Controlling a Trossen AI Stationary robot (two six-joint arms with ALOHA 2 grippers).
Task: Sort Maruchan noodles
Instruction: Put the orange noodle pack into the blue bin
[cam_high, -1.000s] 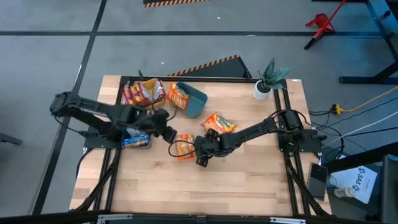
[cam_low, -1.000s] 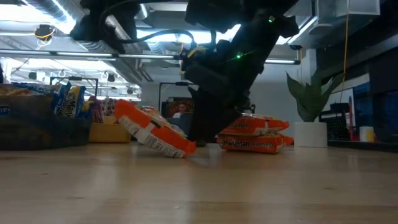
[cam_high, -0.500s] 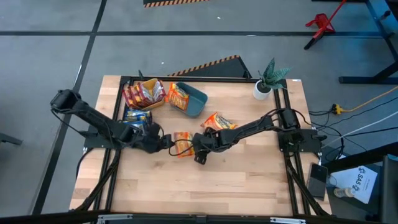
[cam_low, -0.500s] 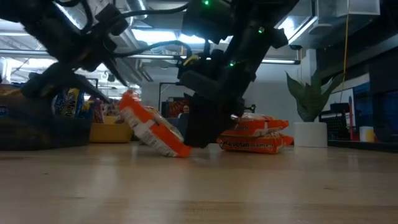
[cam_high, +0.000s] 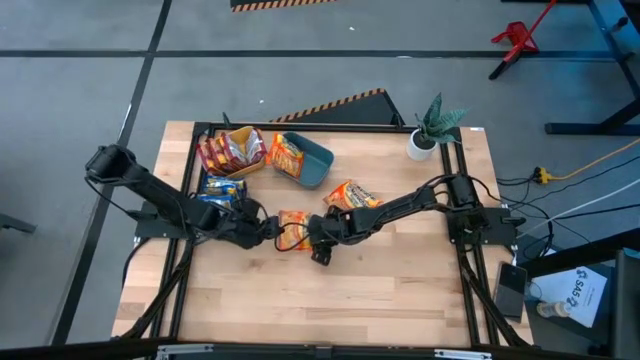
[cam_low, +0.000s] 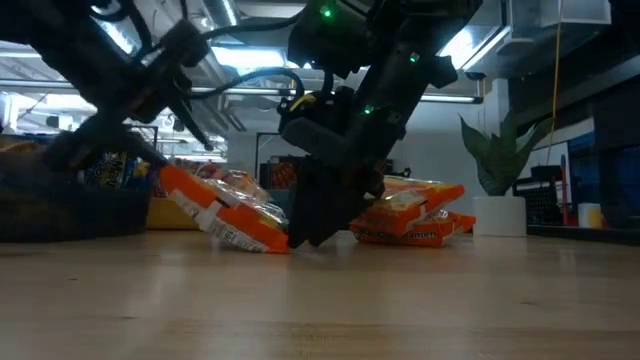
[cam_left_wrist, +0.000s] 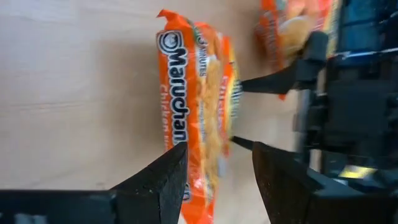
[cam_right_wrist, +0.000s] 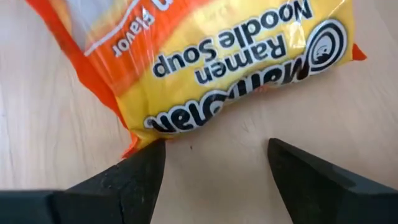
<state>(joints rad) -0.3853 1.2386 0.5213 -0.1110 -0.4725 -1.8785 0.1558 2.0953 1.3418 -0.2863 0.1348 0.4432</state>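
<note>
The sorting looks partly done. In the high view a bin at the far left holds red-maroon packets (cam_high: 228, 150), a darker bin nearer holds blue-silver packets (cam_high: 218, 190), and a teal bin (cam_high: 315, 165) standing upright at the far middle has an orange packet (cam_high: 288, 156) in its mouth. Left to place are a small pile of orange packets (cam_high: 350, 195) right of centre and one orange packet (cam_high: 292, 229) in the middle of the counter (cam_high: 400, 290), tilted with one edge raised.

The left hand (cam_left_wrist: 214, 177) reaches in from the left, its fingers part-open either side of that packet's near edge; whether they already pinch it I cannot tell from this angle. The right hand (cam_right_wrist: 211, 165) stands wide at the packet's other side, one finger at its corner, nothing held.

The packets are flat, glossy, crinkly plastic pillows with yellow print; the wrapper will likely slide on the smooth pale wood.
</note>
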